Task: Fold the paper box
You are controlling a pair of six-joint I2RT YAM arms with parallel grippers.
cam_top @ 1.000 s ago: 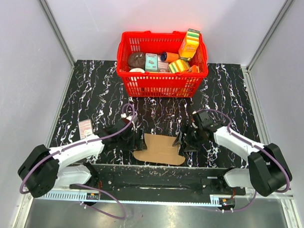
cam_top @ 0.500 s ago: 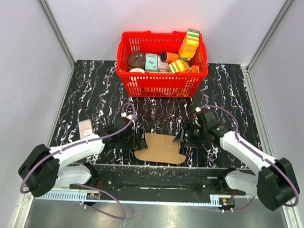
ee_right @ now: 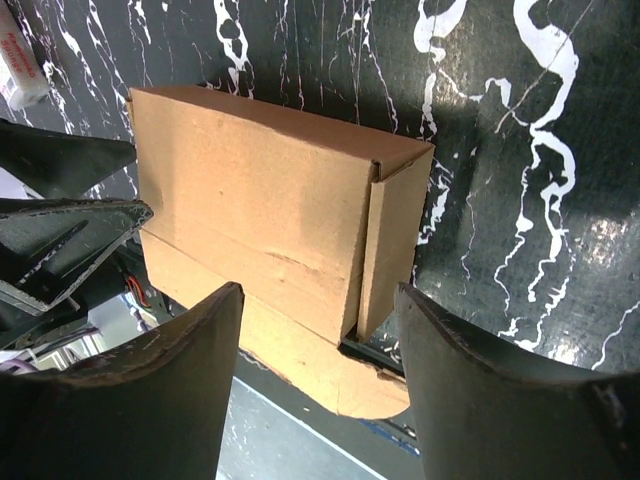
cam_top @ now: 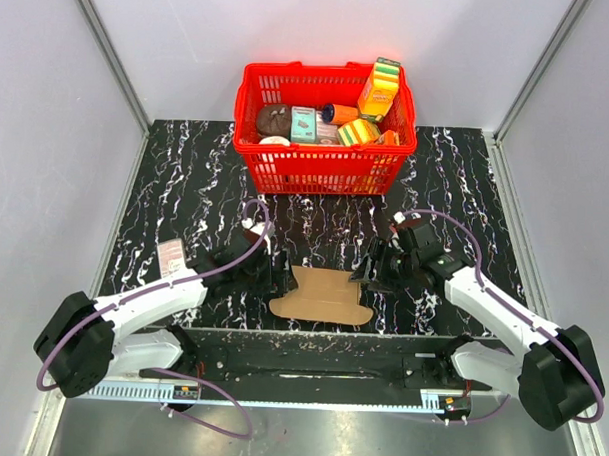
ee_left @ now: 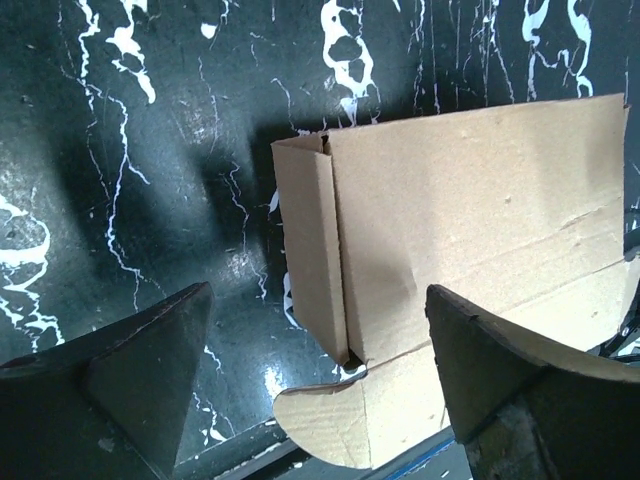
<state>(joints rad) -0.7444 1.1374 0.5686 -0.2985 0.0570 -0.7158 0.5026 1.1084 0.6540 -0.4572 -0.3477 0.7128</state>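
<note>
The paper box [cam_top: 322, 296] is plain brown cardboard lying flat near the table's front edge, between both arms. My left gripper [cam_top: 263, 274] hovers at its left end, open. In the left wrist view a narrow side flap [ee_left: 312, 255] stands folded up along the box [ee_left: 460, 200], and a rounded tab [ee_left: 335, 430] pokes over the table edge between the fingers [ee_left: 140, 370]. My right gripper [cam_top: 373, 272] is open over the right end. Its fingers [ee_right: 500, 390] straddle the box's [ee_right: 250, 190] near corner and raised end flap [ee_right: 395, 235] without gripping either.
A red plastic basket [cam_top: 324, 171] full of colourful packages stands at the back centre. A small white labelled item [cam_top: 172, 253] lies left of the left arm. The metal rail with the arm bases [cam_top: 320, 364] runs just below the box.
The right arm has risen and its jaws have narrowed a little. The box still lies flat. The left gripper has edged up.
</note>
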